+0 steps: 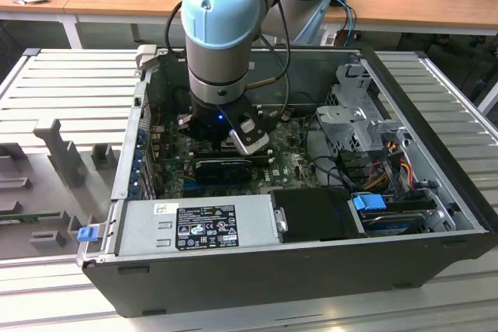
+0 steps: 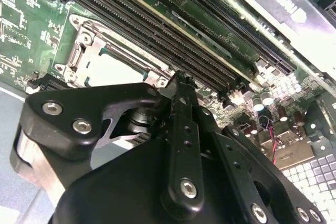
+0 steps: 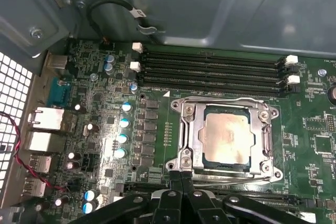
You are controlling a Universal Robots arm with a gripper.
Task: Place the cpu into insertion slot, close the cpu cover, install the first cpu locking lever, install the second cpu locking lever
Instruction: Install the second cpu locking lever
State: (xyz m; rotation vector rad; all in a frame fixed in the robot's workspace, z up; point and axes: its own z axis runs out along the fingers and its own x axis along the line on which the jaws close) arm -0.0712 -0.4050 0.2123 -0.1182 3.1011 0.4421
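The cpu [image 3: 226, 139], a pale tan-silver square, lies flat in the insertion slot [image 3: 185, 135] on the green board. The cpu cover [image 3: 265, 141], a silvery frame plate, lies down around the chip, which shows through its window. Thin wire levers run along the socket's edges. My gripper [image 3: 181, 173] is shut, its black fingers pressed together with nothing seen between them. Its tips are at the socket's edge beside a corner screw. In the second wrist view the gripper [image 2: 178, 80] stands just beside the cpu [image 2: 113, 69]. In the exterior view the arm's wrist [image 1: 222, 52] reaches down into the open computer case.
Several long black memory slots [image 3: 210, 69] run beside the socket, with the case wall [image 3: 210, 9] behind them. Rear ports [image 3: 44, 119] and capacitors sit to one side. The exterior view shows a power supply [image 1: 194, 223], a drive cage [image 1: 358, 122] and a black card [image 1: 222, 167].
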